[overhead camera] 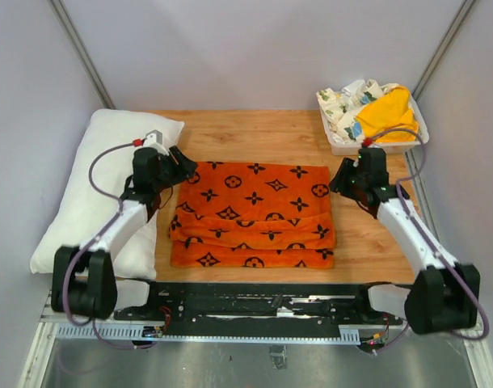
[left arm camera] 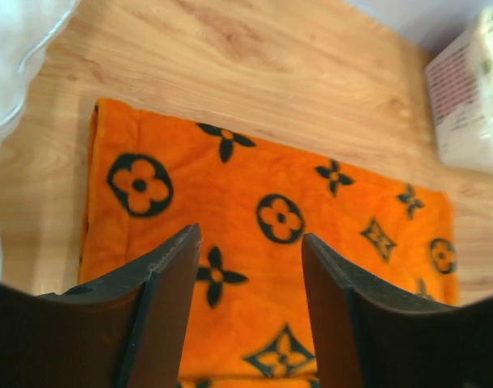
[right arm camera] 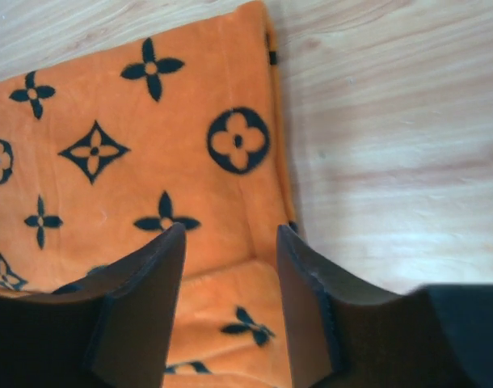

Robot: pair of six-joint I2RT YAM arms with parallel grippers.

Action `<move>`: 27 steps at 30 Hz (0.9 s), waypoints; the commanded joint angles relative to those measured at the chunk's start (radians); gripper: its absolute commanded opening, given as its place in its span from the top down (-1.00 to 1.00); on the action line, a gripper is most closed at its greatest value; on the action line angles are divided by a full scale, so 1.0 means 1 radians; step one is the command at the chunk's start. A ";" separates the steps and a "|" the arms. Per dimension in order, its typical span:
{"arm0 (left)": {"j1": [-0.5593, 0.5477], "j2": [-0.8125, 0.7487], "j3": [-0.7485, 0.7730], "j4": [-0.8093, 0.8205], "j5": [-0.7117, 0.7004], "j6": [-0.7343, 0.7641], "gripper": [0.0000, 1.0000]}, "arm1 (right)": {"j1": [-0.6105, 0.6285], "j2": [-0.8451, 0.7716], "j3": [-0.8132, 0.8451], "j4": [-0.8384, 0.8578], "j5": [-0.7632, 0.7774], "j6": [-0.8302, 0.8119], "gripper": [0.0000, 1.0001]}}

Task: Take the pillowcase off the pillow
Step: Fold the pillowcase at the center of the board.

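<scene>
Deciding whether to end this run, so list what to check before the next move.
1. The pillowcase is off the pillow: ok, it lies folded on the table, with the pillow bare at the left.
2. The left end effector is empty: ok, open over the pillowcase.
3. The right end effector is empty: ok, open over the pillowcase's right edge.
4. Both end effectors are clear of the fabric: ok, both are above it.
5. The pillow is apart from the pillowcase: ok, wood shows between them in the left wrist view.

Bare table (overhead camera: 254, 133) beyond pillowcase (overhead camera: 254, 214), pillow (overhead camera: 69, 218) along left edge, bin (overhead camera: 347, 149) (full) far-right corner
</scene>
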State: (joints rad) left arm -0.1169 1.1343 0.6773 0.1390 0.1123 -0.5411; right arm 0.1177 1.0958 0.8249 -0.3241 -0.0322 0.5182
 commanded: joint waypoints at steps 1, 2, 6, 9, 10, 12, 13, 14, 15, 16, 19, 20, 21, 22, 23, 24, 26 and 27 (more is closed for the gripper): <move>-0.010 0.296 0.168 0.059 0.079 0.082 0.06 | 0.054 0.248 0.170 0.055 0.010 -0.066 0.37; -0.011 0.378 0.209 0.054 0.074 0.082 0.20 | 0.057 0.312 0.217 0.053 0.012 -0.067 0.55; -0.012 0.598 0.370 -0.007 -0.022 0.108 0.76 | 0.070 0.528 0.377 0.041 0.053 -0.078 0.94; -0.012 0.725 0.464 -0.070 -0.113 0.126 0.99 | 0.074 0.678 0.492 0.006 0.094 -0.093 0.98; -0.012 0.757 0.484 -0.078 -0.125 0.125 1.00 | 0.074 0.727 0.531 -0.007 0.107 -0.097 0.98; -0.012 0.805 0.500 -0.066 -0.138 0.116 0.99 | 0.075 0.813 0.596 -0.017 0.122 -0.106 0.99; -0.012 0.824 0.501 -0.048 -0.139 0.106 0.99 | 0.075 0.854 0.644 -0.026 0.125 -0.110 0.99; -0.011 0.844 0.505 -0.038 -0.137 0.099 0.99 | 0.075 0.895 0.668 -0.038 0.126 -0.113 0.98; -0.012 0.862 0.518 -0.040 -0.138 0.093 0.99 | 0.075 0.942 0.717 -0.054 0.126 -0.115 0.98; -0.012 0.881 0.535 -0.045 -0.139 0.089 0.99 | 0.075 0.976 0.752 -0.068 0.126 -0.119 0.98; -0.012 0.935 0.588 -0.072 -0.141 0.080 0.99 | 0.075 1.063 0.836 -0.105 0.124 -0.127 0.99; -0.011 0.948 0.598 -0.075 -0.140 0.082 0.99 | 0.076 1.093 0.857 -0.109 0.123 -0.130 0.99; -0.012 0.961 0.611 -0.076 -0.142 0.082 1.00 | 0.076 1.113 0.873 -0.110 0.123 -0.133 0.99; -0.012 0.974 0.624 -0.079 -0.147 0.085 0.99 | 0.076 1.132 0.889 -0.110 0.121 -0.135 0.98; -0.011 0.989 0.638 -0.086 -0.155 0.091 0.99 | 0.073 1.147 0.907 -0.110 0.119 -0.139 0.98; -0.012 1.001 0.654 -0.100 -0.164 0.096 0.99 | 0.074 1.155 0.921 -0.111 0.114 -0.146 0.99; -0.012 0.999 0.654 -0.108 -0.178 0.103 0.99 | 0.074 1.130 0.921 -0.092 0.121 -0.155 0.99; -0.012 0.987 0.644 -0.101 -0.184 0.105 1.00 | 0.075 1.102 0.909 -0.079 0.123 -0.158 0.99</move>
State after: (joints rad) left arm -0.1268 2.0937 1.3239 0.0868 -0.0113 -0.4557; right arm 0.1909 2.2230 1.7252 -0.3862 0.0608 0.3889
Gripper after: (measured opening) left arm 0.009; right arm 0.009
